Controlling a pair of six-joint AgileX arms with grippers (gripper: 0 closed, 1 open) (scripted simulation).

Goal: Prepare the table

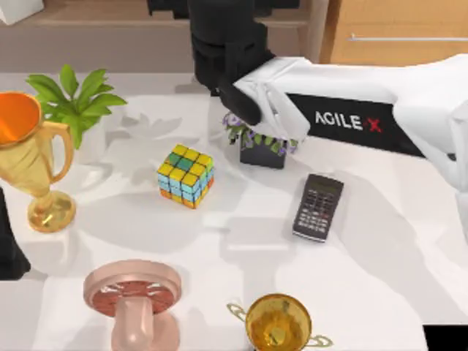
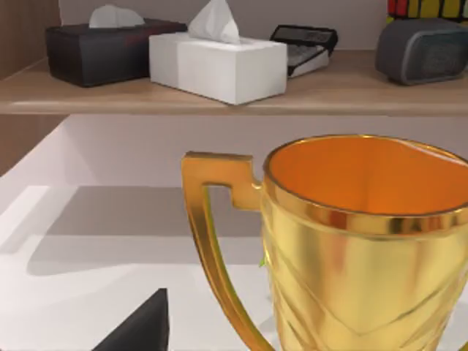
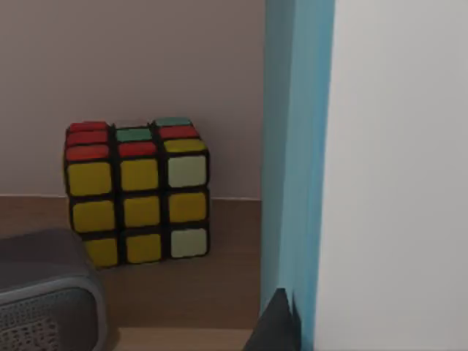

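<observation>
I see the white table (image 1: 380,241) spreading across nearly the whole top view, with a brown wooden shelf (image 1: 110,18) along the upper edge and a tan drawer unit (image 1: 395,33) with a silver bar handle in the upper right corner.

My right arm (image 1: 380,102) reaches in from the right edge of the frame toward the upper middle, its dark wrist end above a small potted flower (image 1: 259,146); I cannot tell how its jaws stand. In the right wrist view a puzzle cube (image 3: 137,190) sits on the shelf beside a grey speaker (image 3: 44,292), with a pale blue upright panel (image 3: 296,146) close by. My left arm (image 1: 11,252) is a dark shape at the left edge, next to a gold trophy (image 1: 33,157); its jaws I cannot tell either.

On the table lie a second coloured cube (image 1: 186,175) at centre, a calculator (image 1: 319,207) to its right, a green leafy plant (image 1: 73,99) at upper left, a pink desk fan at lower left and another gold cup (image 1: 278,322) at the bottom edge
</observation>
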